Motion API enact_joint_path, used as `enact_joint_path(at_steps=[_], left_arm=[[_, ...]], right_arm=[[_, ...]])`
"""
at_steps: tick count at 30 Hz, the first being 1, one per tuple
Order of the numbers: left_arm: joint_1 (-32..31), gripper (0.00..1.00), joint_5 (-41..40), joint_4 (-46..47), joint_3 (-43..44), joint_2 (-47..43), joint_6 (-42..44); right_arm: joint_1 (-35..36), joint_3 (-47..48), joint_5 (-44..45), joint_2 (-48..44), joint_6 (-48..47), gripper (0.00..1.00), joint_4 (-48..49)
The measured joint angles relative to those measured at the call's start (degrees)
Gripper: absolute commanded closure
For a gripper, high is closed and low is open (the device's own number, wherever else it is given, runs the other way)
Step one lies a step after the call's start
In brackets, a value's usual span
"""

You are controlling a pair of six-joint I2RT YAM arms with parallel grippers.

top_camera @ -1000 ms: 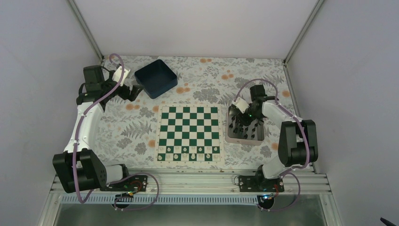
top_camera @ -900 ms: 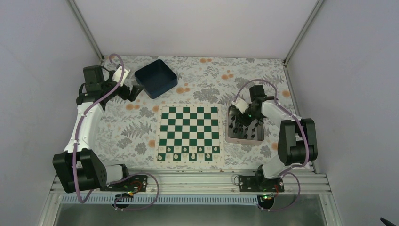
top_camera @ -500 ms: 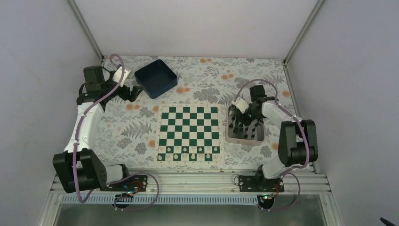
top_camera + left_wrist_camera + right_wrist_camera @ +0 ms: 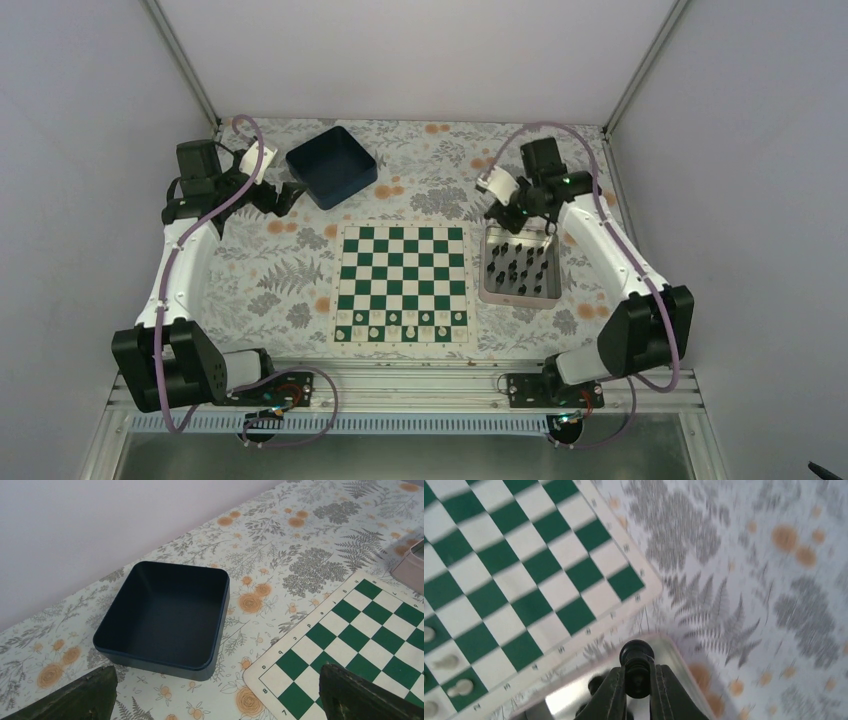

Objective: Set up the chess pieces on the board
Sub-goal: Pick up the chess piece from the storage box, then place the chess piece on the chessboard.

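Noted right gripper point(image 4: 638, 680) pinched on one black chess piece point(image 4: 637, 655) just under its head; judged a grip meant to hang it upright. Held above far rim of silver tray point(image 4: 520, 298), upper right of overhead view, clear of the other black pieces point(image 4: 520, 265) standing inside. Found board point(image 4: 402, 260) at centre, white pieces point(image 4: 400, 322) along its bottom edge only. Seen left gripper point(image 4: 217, 680) spread wide, empty, parked by blue bin point(image 4: 165, 615), likely out of the way.

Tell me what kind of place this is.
Likely a robot test booth, not a home: plain walls box in a floral-clothed table, with two arms bolted to a metal rail near a chessboard.
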Motion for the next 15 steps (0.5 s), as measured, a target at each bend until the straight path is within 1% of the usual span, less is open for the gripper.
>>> enact_joint_path(at_steps=[3, 7, 12, 15], left_arm=[[0.0, 0.00, 0.1, 0.0, 0.0, 0.0, 0.0], [0.0, 0.00, 0.1, 0.0, 0.0, 0.0, 0.0], [0.0, 0.00, 0.1, 0.0, 0.0, 0.0, -0.1], [0.0, 0.00, 0.1, 0.0, 0.0, 0.0, -0.3]], right_arm=[[4.0, 7.3, -0.2, 2.3, 0.2, 0.96, -2.3], [8.8, 16.6, -0.6, 8.9, 0.4, 0.96, -3.2], [13.1, 24.7, -1.3, 19.1, 0.4, 0.96, -4.0], [14.8, 27.8, -1.6, 24.8, 0.4, 0.96, -3.8]])
